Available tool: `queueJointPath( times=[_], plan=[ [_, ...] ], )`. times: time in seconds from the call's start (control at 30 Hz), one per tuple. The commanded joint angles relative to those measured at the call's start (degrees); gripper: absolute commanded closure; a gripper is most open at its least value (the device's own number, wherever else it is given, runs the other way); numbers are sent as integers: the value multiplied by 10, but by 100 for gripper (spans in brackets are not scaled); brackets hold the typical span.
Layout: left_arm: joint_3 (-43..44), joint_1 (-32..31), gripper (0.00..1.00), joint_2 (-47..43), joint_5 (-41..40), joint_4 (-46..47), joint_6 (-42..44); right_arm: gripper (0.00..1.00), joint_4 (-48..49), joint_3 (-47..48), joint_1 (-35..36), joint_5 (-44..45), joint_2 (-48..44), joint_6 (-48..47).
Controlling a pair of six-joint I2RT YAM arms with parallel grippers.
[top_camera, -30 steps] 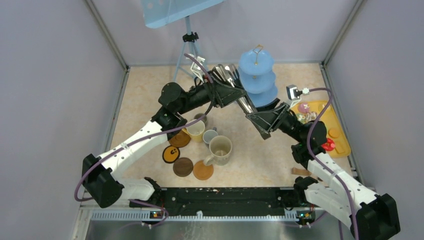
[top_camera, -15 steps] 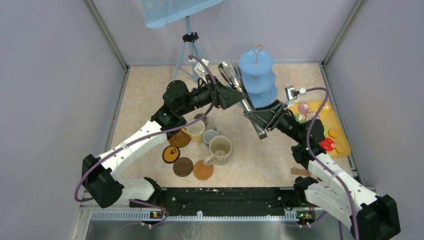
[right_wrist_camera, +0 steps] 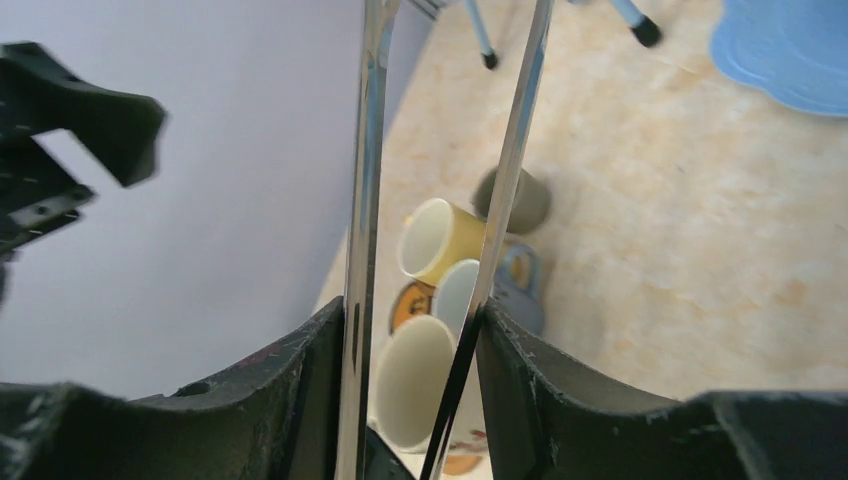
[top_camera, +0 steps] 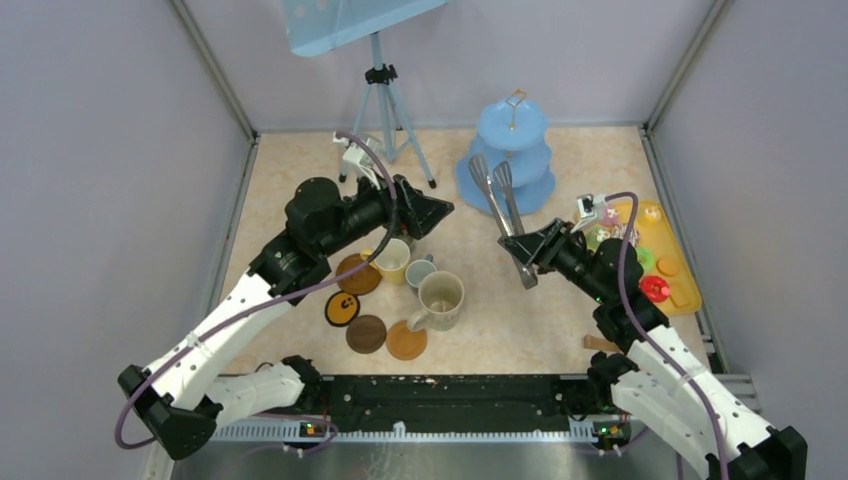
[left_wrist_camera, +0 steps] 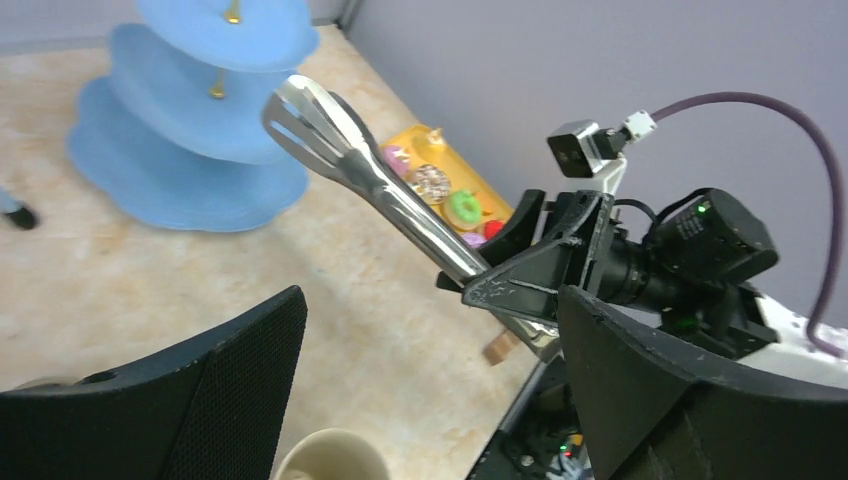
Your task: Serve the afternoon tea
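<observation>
The left arm (top_camera: 240, 312) and right arm (top_camera: 668, 388) wear white shells with black joints, each carrying a purple cable (left_wrist_camera: 750, 98); the left end effector (left_wrist_camera: 430, 297) has black wedge-shaped, mesh-textured fingers (left_wrist_camera: 230, 390)

Left arm: extended forward and to the right, elbow raised. Left claw (top_camera: 432, 209): jaws spread wide, holding nothing. Right arm: angled forward and left. Right claw (top_camera: 522, 247): fingers clamped around the metal tongs (top_camera: 497, 195).

- Light-blue three-tier cake stand (top_camera: 510, 150) stands upright.
- Toy cakes (top_camera: 607, 215) sit just right of it.
- Four mugs (top_camera: 441, 298) cluster upright, near-left of it.
- Brown coasters (top_camera: 366, 333) lie flat, farther left.
</observation>
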Motion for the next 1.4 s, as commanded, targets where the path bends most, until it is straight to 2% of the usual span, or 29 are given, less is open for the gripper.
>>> queueJointPath(
  times=[0.0,0.2,0.37,0.47,0.6,0.77,0.97,1.1,1.23,1.37],
  plan=[
    [43,4,1,-9,-61,-89,98,53,-62,-25,3,36,-14,-74],
    [102,4,1,39,9,-10,82,57,-61,-71,3,53,11,-93],
    [150,4,1,101,29,19,98,57,-163,-38,4,116,25,-108],
    [157,4,1,119,18,18,133,57,-250,3,3,176,28,-120],
    [142,4,1,109,-38,-12,193,57,-353,66,3,261,33,-131],
    [94,0,1,67,-94,0,248,57,-432,141,-32,293,43,-134],
    [66,-15,1,50,-137,11,268,57,-487,214,-159,222,85,-145],
    [52,-65,1,48,-191,22,300,57,-521,264,-257,152,124,-171],
    [34,-105,1,41,-236,35,333,57,-516,286,-378,34,182,-190],
    [11,-140,1,36,-277,66,369,57,-518,301,-437,-20,219,-193]
  ],
)
